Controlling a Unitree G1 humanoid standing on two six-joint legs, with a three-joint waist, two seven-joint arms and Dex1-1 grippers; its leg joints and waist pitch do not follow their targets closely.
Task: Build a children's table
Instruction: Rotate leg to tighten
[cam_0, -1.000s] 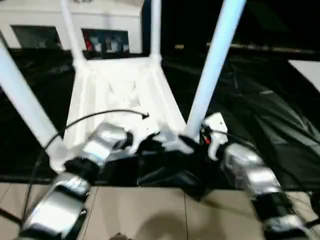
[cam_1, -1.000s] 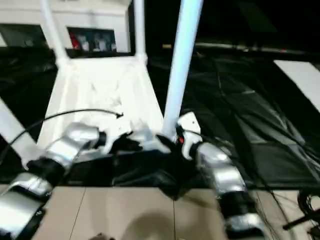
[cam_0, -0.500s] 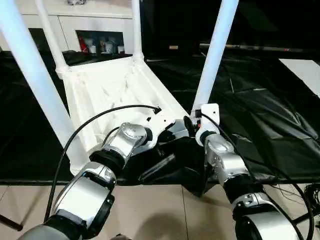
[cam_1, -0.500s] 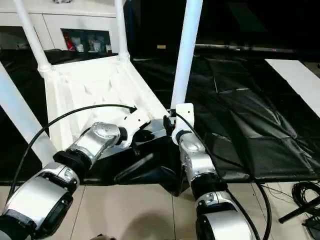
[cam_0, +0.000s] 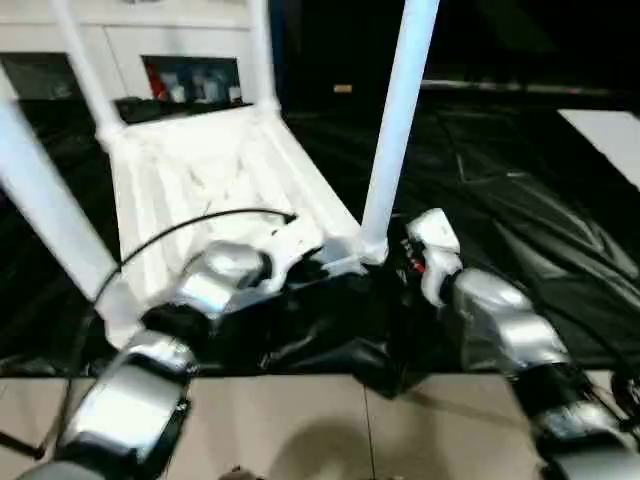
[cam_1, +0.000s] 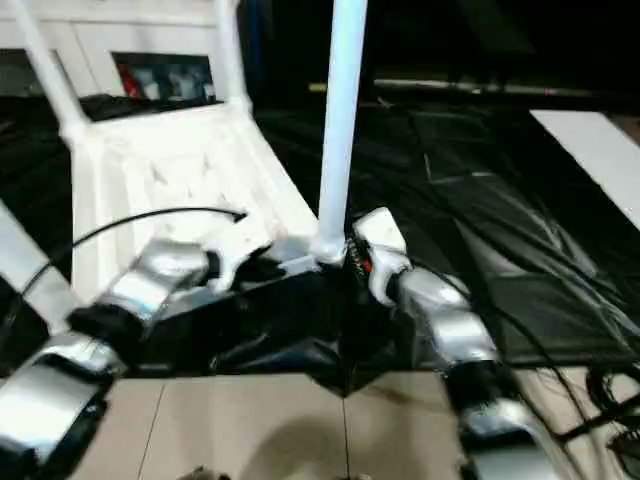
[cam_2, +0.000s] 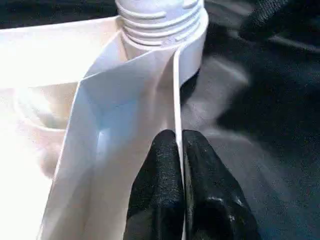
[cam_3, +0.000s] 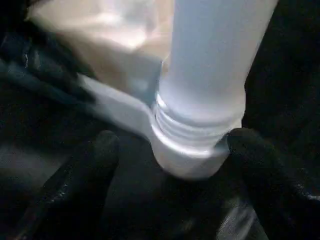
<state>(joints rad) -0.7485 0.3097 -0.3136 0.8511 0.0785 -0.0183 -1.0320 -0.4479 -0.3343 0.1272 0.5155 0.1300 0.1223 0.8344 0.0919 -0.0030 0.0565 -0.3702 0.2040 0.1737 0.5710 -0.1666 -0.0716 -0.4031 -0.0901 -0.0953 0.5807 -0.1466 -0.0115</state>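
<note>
The children's table lay upside down on the black sheet (cam_0: 540, 240), its ribbed white top (cam_0: 200, 180) facing up and its legs standing out of the corner sockets. The step in hand looked to be the seating of the near right leg (cam_0: 395, 120), the one rising from the socket (cam_3: 187, 150) closest to the robot.

The left gripper (cam_2: 180, 150) had its two black fingers (cam_2: 160, 170) pressed together on the thin side wall of the top, just short of that socket, pinning the rim between them. It seemed to be there to steady the top.

The right gripper (cam_3: 170, 145) sat low at the foot of the leg, its fingers (cam_3: 87, 160) wide apart, one on each side of the threaded collar and not gripping it. Threads were visible above the socket's lip, so I judged the leg was not yet screwed fully home.

The next move, to my eye, called for the right fingers to close on the leg near its base and give it another turn, while the left hold kept the top from twisting along.
</note>
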